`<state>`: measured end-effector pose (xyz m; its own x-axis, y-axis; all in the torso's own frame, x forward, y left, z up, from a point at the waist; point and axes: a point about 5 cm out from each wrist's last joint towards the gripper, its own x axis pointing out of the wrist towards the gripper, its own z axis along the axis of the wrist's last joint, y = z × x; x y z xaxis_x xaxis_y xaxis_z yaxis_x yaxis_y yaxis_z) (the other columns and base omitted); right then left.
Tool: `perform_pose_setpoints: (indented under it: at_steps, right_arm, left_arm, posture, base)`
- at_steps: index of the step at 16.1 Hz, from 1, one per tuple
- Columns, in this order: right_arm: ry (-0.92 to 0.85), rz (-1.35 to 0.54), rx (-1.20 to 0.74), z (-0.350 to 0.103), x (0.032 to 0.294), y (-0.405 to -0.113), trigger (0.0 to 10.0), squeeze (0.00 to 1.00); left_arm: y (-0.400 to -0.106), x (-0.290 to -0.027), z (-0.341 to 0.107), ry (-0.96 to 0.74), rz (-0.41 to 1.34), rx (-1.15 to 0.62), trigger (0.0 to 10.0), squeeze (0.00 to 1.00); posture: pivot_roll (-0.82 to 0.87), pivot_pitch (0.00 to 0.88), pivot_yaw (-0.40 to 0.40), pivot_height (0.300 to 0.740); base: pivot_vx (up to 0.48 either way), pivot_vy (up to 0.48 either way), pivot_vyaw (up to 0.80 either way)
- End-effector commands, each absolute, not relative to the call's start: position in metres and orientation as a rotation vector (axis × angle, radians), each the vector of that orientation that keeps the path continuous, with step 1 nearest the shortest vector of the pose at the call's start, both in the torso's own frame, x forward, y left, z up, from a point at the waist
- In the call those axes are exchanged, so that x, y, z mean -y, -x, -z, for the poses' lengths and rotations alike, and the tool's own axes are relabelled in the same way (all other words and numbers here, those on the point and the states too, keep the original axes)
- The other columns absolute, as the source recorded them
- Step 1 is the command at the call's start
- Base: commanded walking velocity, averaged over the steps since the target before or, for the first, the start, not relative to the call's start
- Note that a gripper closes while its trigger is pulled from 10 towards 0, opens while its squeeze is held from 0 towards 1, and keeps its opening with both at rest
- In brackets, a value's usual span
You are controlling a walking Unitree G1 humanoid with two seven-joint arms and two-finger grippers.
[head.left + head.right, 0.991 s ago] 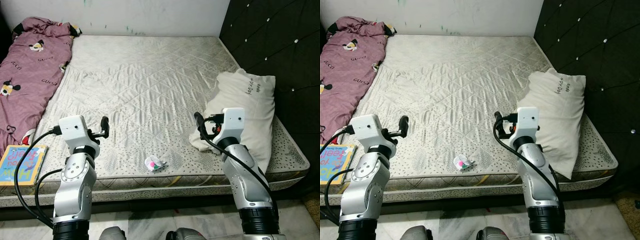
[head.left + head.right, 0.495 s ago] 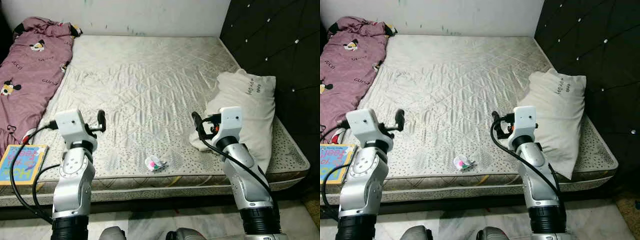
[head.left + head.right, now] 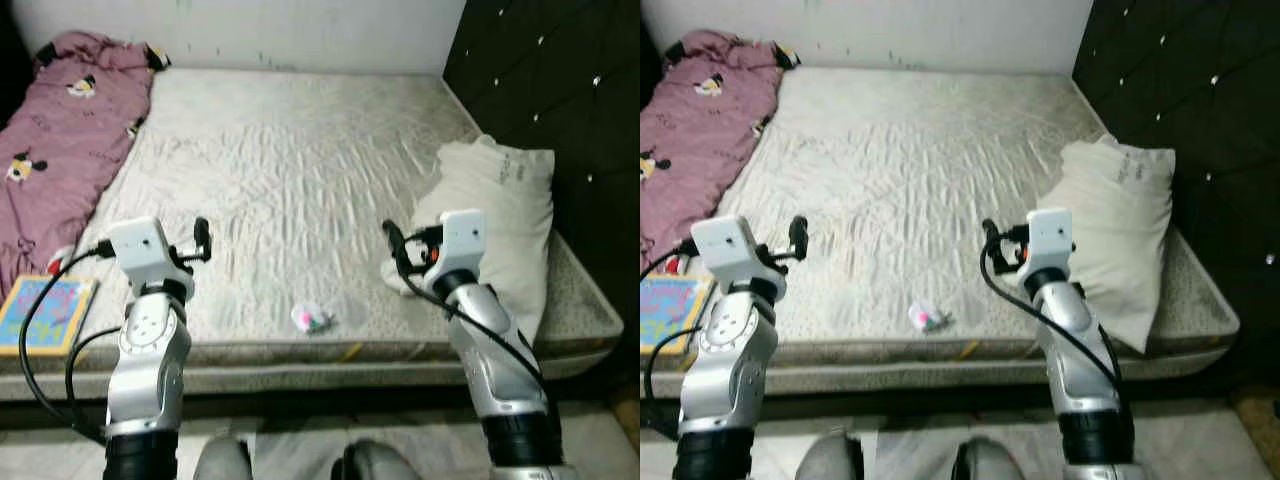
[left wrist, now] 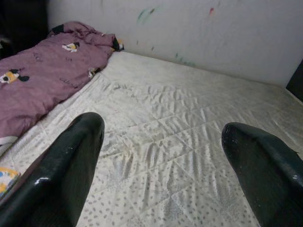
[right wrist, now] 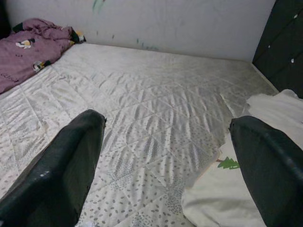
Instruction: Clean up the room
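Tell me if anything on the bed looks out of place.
A small pink-and-white item lies loose near the mattress front edge. The pillow slumps against the headboard side, a corner overhanging. The purple blanket is bunched along the left, a book beside it.

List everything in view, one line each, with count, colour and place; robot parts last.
mattress: one, off-white quilted, filling the middle of the scene.
blanket: one, purple with cartoon prints, along the mattress's left edge.
pillow: one, white, on the mattress's right side by the headboard.
book: one, blue and yellow, at the near left corner of the mattress.
small object: one, white and pink, near the front edge of the mattress; too blurred to identify.
headboard: one, black tufted, on the right.
wall: one, white with marks, behind the mattress.
left gripper: one, black, open, over the mattress.
right gripper: one, black, open, beside the pillow.
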<state>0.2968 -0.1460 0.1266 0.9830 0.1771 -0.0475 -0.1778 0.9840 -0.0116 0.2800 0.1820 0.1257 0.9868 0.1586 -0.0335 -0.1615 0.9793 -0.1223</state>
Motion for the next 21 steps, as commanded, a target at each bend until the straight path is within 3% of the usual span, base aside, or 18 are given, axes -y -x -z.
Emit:
perform_pose_setpoints:
  at_steps: [1, 12, 18, 21]
  right_arm:
    - [0.02, -0.18, -0.03, -0.1305, 0.1459, -0.2969, 10.0, 0.0]
    - [0.044, -0.219, -0.034, -0.1312, 0.1421, -0.301, 10.0, 0.0]
    - [0.049, -0.239, -0.034, -0.1312, 0.1408, -0.3004, 10.0, 0.0]
    - [0.054, -0.246, -0.038, -0.1312, 0.1406, -0.3004, 10.0, 0.0]
  left_arm:
    - [-0.2801, -0.1829, -0.1286, 0.121, -0.164, -0.012, 10.0, 0.0]
    - [-0.2795, -0.1873, -0.1301, 0.116, -0.196, -0.004, 10.0, 0.0]
    - [-0.2785, -0.1874, -0.1289, 0.102, -0.211, -0.015, 10.0, 0.0]
    - [-0.2777, -0.1906, -0.1281, 0.102, -0.229, -0.015, 10.0, 0.0]
  posture:
    - [0.01, 0.0, -0.049, 0.635]
    - [0.01, 0.007, -0.06, 0.635]
    - [0.01, 0.012, -0.06, 0.555]
    - [0.01, 0.013, -0.062, 0.555]
  base:
    - [0.0, 0.0, 0.0]
    - [0.0, 0.0, 0.0]
    - [0.0, 0.0, 0.0]
    - [0.0, 0.0, 0.0]
